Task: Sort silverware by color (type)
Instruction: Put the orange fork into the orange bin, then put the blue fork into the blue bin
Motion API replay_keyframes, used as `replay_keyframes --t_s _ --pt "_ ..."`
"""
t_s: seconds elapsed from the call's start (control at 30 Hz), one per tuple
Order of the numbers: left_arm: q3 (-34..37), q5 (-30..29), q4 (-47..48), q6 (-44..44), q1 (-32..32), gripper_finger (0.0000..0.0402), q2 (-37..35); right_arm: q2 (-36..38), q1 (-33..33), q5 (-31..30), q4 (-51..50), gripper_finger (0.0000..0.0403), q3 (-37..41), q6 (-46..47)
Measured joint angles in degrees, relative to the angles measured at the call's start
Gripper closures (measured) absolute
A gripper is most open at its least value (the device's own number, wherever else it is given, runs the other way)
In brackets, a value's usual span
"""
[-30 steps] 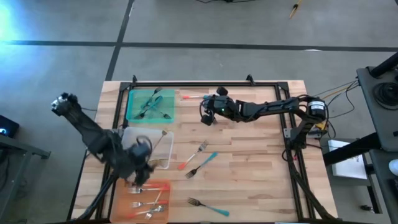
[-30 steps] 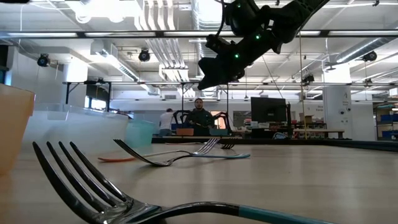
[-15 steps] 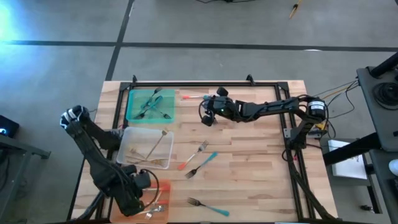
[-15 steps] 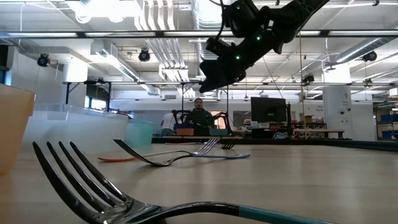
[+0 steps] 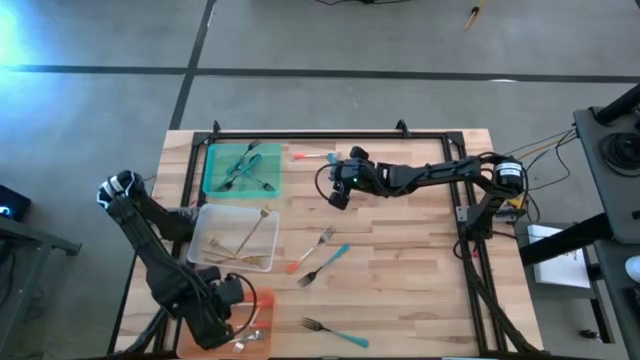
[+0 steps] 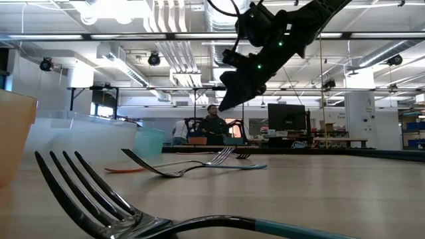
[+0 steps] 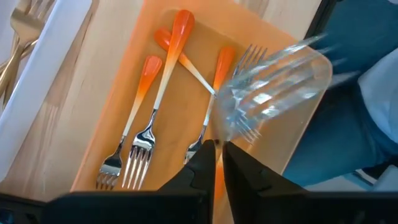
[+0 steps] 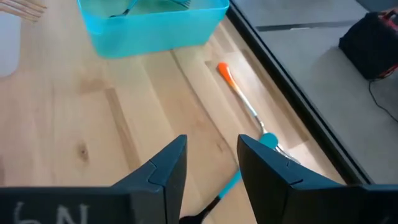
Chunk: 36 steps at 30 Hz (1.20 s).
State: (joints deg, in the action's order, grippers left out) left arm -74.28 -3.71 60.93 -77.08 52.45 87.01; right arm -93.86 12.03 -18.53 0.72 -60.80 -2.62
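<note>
Forks (image 5: 322,250) lie scattered mid-bench (image 5: 400,270), others in trays: green (image 5: 241,169) at 11 o'clock, clear (image 5: 233,238), orange (image 7: 186,106) at 7. Left hand (image 7: 216,163), fingers together, hangs over the orange tray's forks. Right hand (image 8: 211,163), fingers apart, hovers near 12 o'clock, empty.

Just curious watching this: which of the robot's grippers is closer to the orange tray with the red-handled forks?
Left. The left gripper hovers right over the orange tray, fingers shut. The right gripper hangs open far across the table, near the green tray.
</note>
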Motion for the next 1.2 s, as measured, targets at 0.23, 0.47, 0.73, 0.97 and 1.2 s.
replay_keyframes --t_s 0.23,0.47,0.73,0.97,1.2 --pt "0.09 0.21 0.07 3.22 0.63 0.0351 2.15 0.0 -0.02 0.01 -0.51 0.0261 -0.07 0.49" --pt "0.09 -5.62 2.22 13.94 -0.72 0.0318 2.07 0.0 0.01 2.49 -1.11 0.0266 -0.92 8.03" --pt "0.13 -19.14 4.57 29.49 -5.59 0.0306 1.96 0.0 -2.17 32.47 -13.24 0.0272 -1.2 5.9" --pt "0.13 -30.54 4.74 35.84 -6.95 0.0306 1.73 0.0 -11.34 36.88 -20.47 0.0282 -1.18 -12.13" --pt "0.13 -34.77 4.73 35.77 -6.95 0.0306 1.48 -1.86 -17.73 26.16 -10.99 0.028 -1.18 -10.45"
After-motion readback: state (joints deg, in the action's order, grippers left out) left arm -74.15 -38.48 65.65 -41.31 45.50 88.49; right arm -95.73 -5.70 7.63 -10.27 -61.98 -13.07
